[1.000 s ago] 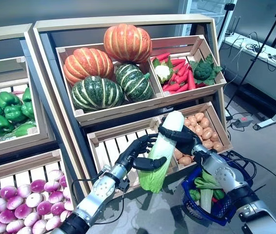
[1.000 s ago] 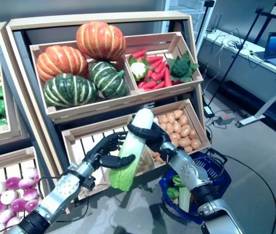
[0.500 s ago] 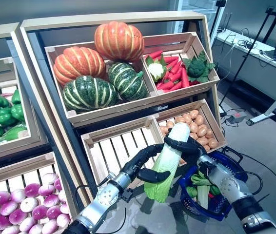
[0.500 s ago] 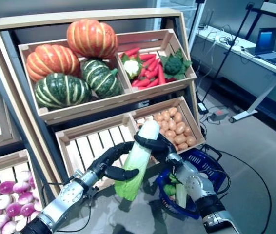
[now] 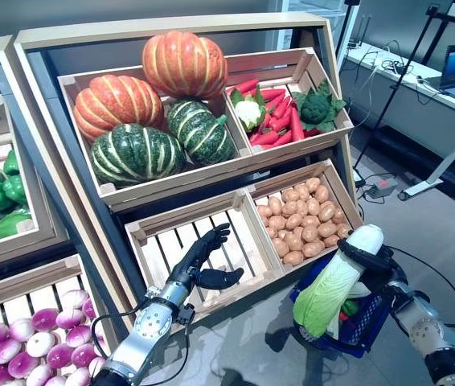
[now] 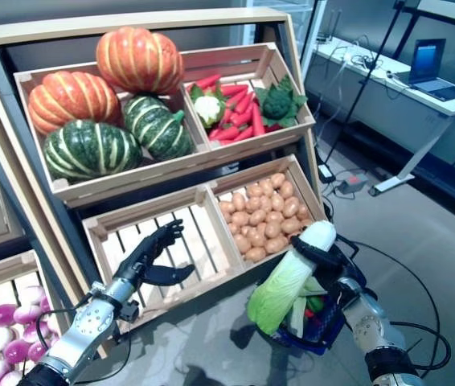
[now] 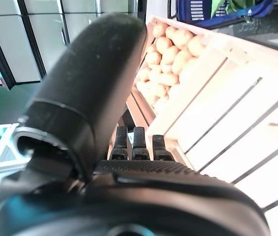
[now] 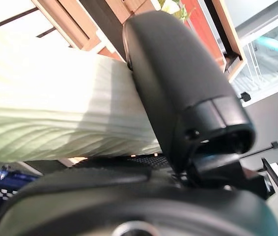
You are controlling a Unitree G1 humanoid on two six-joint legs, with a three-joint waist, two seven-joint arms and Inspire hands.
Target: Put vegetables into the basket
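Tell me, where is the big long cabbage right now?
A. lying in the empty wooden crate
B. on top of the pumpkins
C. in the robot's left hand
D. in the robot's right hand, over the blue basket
D: the right hand is curled round the cabbage, which hangs over the blue basket; the left hand holds nothing.

Left arm reaching up and forward from lower left, left hand (image 5: 202, 260) with fingers straight and spread, thumb out sideways, holding nothing. Right arm low at right, right hand (image 5: 370, 261) curled around a held item.
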